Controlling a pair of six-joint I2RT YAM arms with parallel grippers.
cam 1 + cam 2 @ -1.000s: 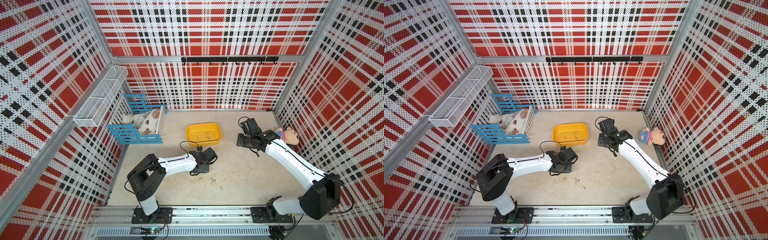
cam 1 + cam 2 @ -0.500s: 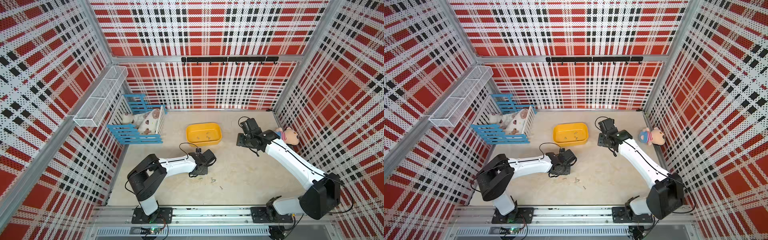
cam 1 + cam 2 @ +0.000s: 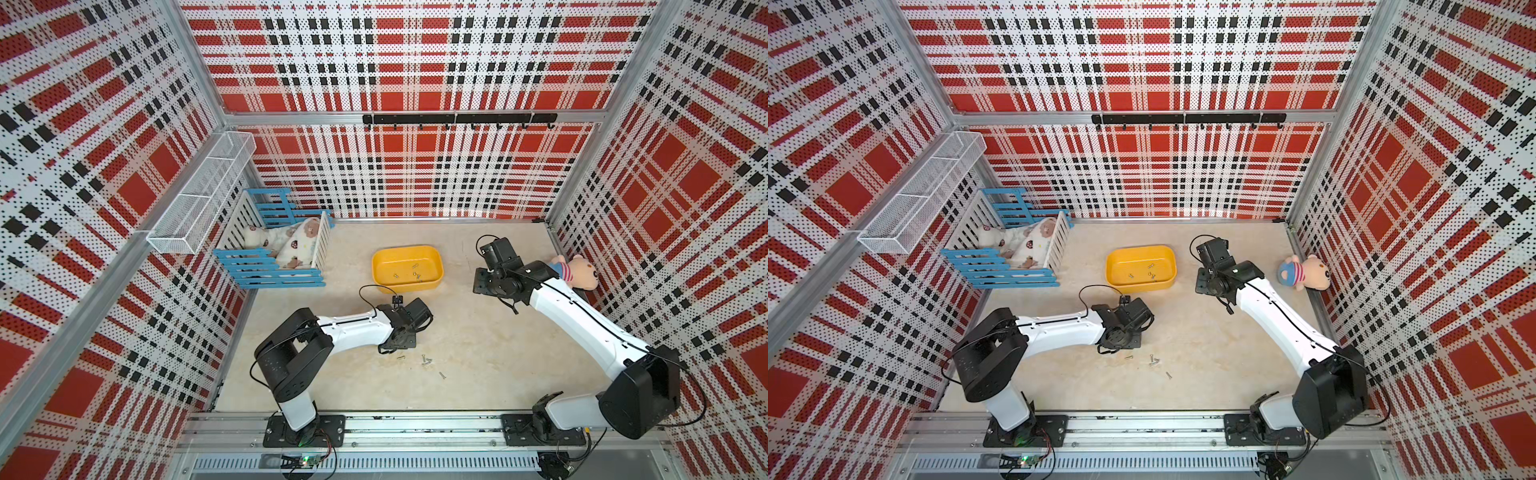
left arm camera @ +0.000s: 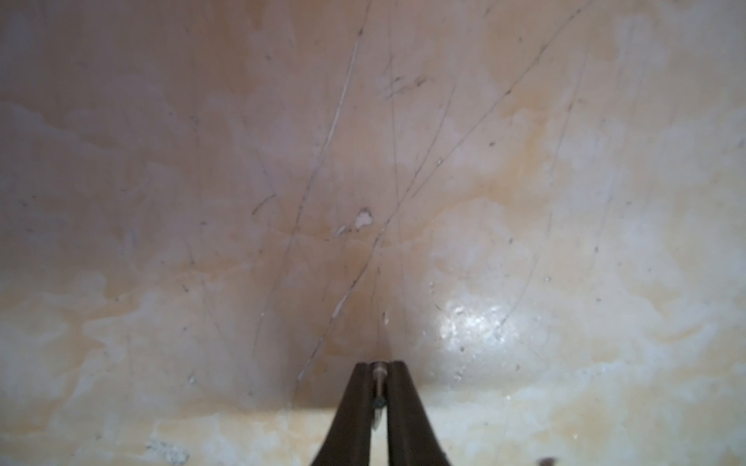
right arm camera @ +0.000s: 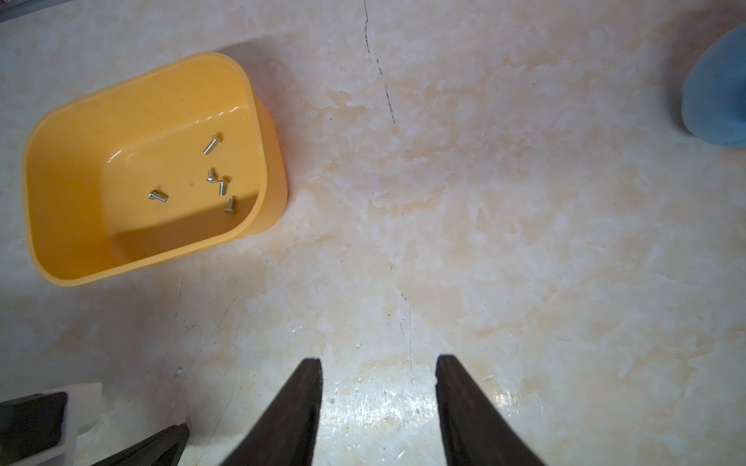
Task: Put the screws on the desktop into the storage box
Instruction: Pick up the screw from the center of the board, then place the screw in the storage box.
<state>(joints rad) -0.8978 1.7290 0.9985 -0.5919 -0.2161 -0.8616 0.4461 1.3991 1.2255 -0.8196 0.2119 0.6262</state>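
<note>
Left wrist view: left tool (image 4: pixel 378 365) jaws nearly together, nipping one screw (image 4: pixel 378 377) betw. the tips. Its shaft runs along the gap and its far end is blurred. The tips sit low at the table (image 4: pixel 524 201); can't tell if they touch it. The rest of that view is scratched beige top, soft focus.

Both top views: the left tool's tips are hidden under its own wrist, so the grip can't be checked from there. Loose screws (image 3: pixel 425 360) lie on the table at approx. 4 o'clock from that wrist, near it. Prob. four: one closest, a pair touching or nearly so, one further out. They're too small for a sure count.

Storage box (image 5: pixel 121 218): one, yellow, upright on the table at 12 o'clock from the left wrist, apart from it. Right wrist view shows five boxed screws (image 5: pixel 222 186) on its floor, three bunched and two separate.

Right tool (image 5: pixel 379 363): jaws roughly half apart, nothing betw. them, over bare table. In top views the box is at 9 o'clock from it, near but not touching.

Blue item (image 5: pixel 714 88) is cut off by the frame edge and can't be ID'd there. One plush bear (image 3: pixel 575 272) lies by the wall at 3 o'clock from the right tool. One slatted crate (image 3: pixel 270 274) holds a plush partly hidden by the slats.
</note>
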